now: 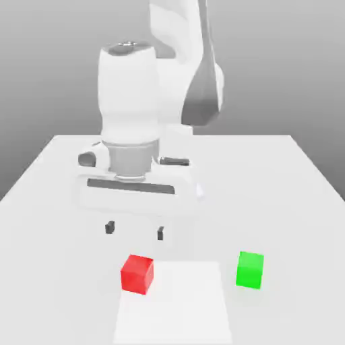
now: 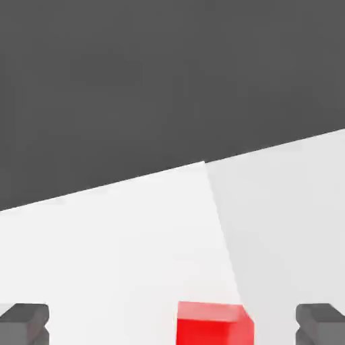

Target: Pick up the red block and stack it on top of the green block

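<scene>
gripper (image 1: 135, 230) with fingers spread apart and empty, red block (image 1: 137, 273) on the table (image 1: 283, 182) just beneath it, green block (image 1: 250, 269) well off to one side

White table (image 1: 283, 175), matte, plain top. Two small cubes sit flat on it toward the near edge, well apart. The red block (image 1: 137, 273) lies to the exterior view's left, the green block (image 1: 250, 269) to the exterior view's right. Between them, a brighter rectangular patch (image 1: 175, 303) on the surface; the red block sits at its corner, perhaps just overlapping it. Green block stands clear of the patch, on the plain top.
</scene>
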`<state>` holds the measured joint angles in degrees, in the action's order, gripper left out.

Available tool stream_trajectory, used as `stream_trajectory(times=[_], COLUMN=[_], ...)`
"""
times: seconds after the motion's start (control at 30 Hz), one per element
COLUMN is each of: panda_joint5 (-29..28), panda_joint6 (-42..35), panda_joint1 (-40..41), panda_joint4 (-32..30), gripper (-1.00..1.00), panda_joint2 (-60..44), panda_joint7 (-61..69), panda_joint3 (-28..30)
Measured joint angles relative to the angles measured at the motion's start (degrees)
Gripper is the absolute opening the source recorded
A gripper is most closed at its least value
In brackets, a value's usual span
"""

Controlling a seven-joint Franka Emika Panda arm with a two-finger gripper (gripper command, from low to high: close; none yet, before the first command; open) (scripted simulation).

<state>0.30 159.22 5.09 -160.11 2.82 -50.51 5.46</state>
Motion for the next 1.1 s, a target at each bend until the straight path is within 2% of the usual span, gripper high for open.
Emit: stream_trajectory(times=[0.23, 0.27, 0.5, 0.7, 0.77, 1.1], panda_joint5=[3.3, 3.7, 3.4, 0.0, 0.0, 2.5], panda_joint6=[11.9, 13.0, 13.0, 3.6, 1.2, -4.9], panda_joint1=[1.7, 2.1, 2.2, 1.9, 2.6, -16.4], panda_joint4=[0.6, 0.8, 0.8, -0.8, -1.1, -0.9], gripper=[0.0, -1.0, -1.0, -1.0, -1.0, -1.0], panda_joint2=[-14.4, -15.7, -15.7, -4.7, -2.0, 4.0], panda_joint7=[2.2, 2.5, 2.3, -0.2, 1.9, 26.1], panda_joint3=[-2.4, -2.9, -3.0, -1.8, -3.3, -12.5])
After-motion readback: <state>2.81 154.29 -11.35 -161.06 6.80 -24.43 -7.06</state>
